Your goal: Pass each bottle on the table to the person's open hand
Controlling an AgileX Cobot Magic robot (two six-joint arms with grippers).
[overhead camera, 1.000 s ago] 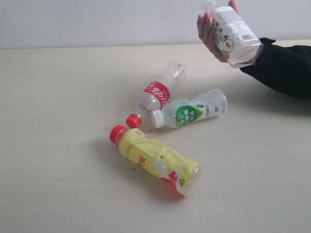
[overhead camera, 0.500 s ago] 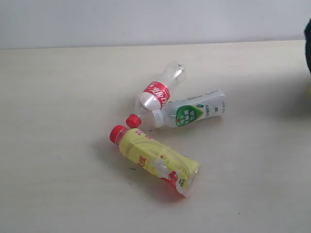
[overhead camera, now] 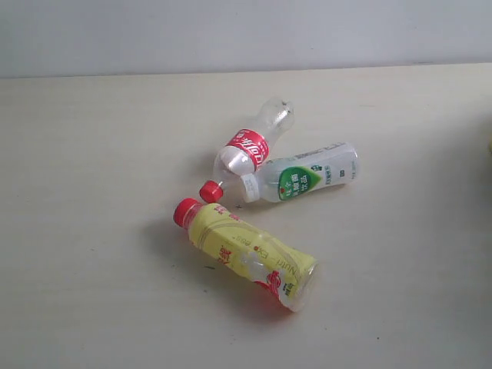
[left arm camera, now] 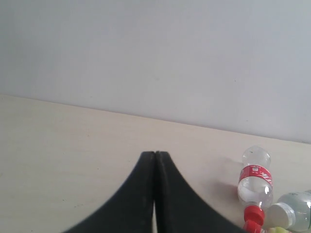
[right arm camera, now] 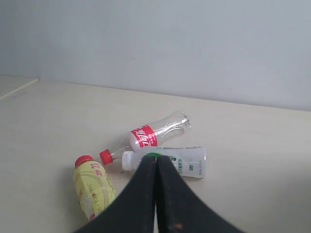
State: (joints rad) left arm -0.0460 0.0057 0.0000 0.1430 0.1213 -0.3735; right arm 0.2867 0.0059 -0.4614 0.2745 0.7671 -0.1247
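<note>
The left end effector point(left arm camera: 155, 155) and right end effector point(right arm camera: 156, 159) are each shut, apart from one another. The red-label bottle point(overhead camera: 247, 148), green bottle point(overhead camera: 304, 178) and yellow bottle point(overhead camera: 246, 254) lie on the bench point(overhead camera: 92, 154).

Red-label bottle point(overhead camera: 247, 147), green-label bottle point(overhead camera: 304, 178) and yellow bottle point(overhead camera: 246, 250) lie on the table point(overhead camera: 92, 154).

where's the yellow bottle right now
In the exterior view the yellow bottle lies on the table near the middle, just below the red-label bottle and green-label bottle.
</note>
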